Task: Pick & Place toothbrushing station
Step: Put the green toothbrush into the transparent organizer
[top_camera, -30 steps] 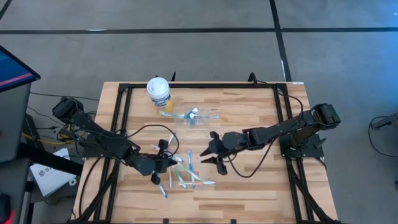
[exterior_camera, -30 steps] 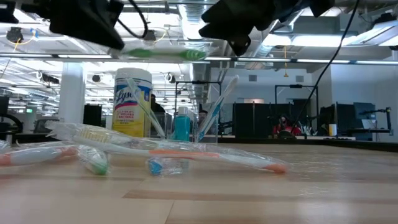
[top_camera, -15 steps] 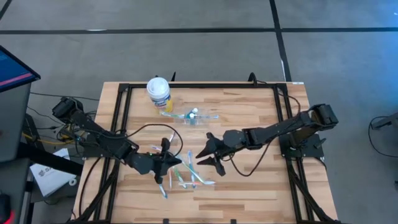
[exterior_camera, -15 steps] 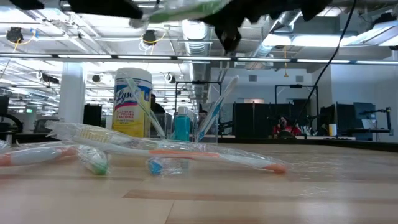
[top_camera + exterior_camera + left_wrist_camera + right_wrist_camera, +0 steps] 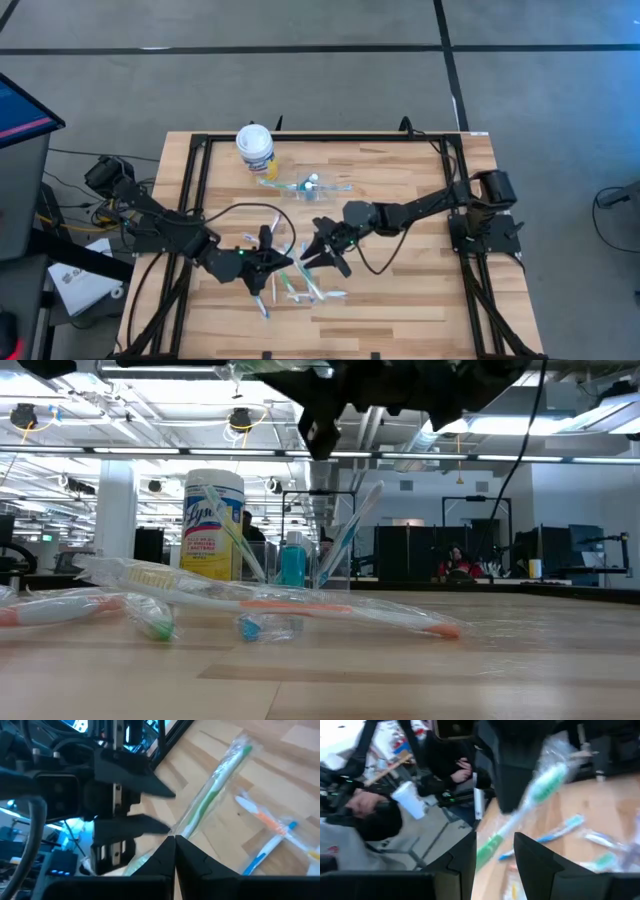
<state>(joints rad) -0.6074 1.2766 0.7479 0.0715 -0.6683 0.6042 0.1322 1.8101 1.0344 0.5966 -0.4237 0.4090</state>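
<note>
My left gripper [image 5: 274, 259] hovers over the table's near middle, shut on a green and white toothbrush [image 5: 216, 790] in a clear wrapper. My right gripper [image 5: 316, 251] is open just to the right of it. The toothbrush passes just in front of the right gripper's fingertips. Whether they touch it I cannot tell. The clear cup [image 5: 305, 186] stands farther back with toothbrushes and a blue tube [image 5: 292, 563] upright in it. Several wrapped toothbrushes [image 5: 297, 285] lie flat on the wood under the grippers. My left gripper pinches the wrapped toothbrush at one end [image 5: 181, 831] between its two shut fingertips. The fingers come nearly level from the table's left. The brush reaches out beyond the fingertips toward my right gripper, lifted clear of the table.
A yellow canister with a white lid [image 5: 255, 146] stands at the back of the wooden top [image 5: 410, 290], left of centre, behind the cup. Black frame rails [image 5: 197, 180] run along the table's sides. The right half of the top is bare wood.
My right gripper has gone toward the table's left, up to my left gripper and the held toothbrush, and its fingers have stayed apart. My left gripper has rolled and risen a little, so the toothbrush has turned from level to slanting and sits higher.
</note>
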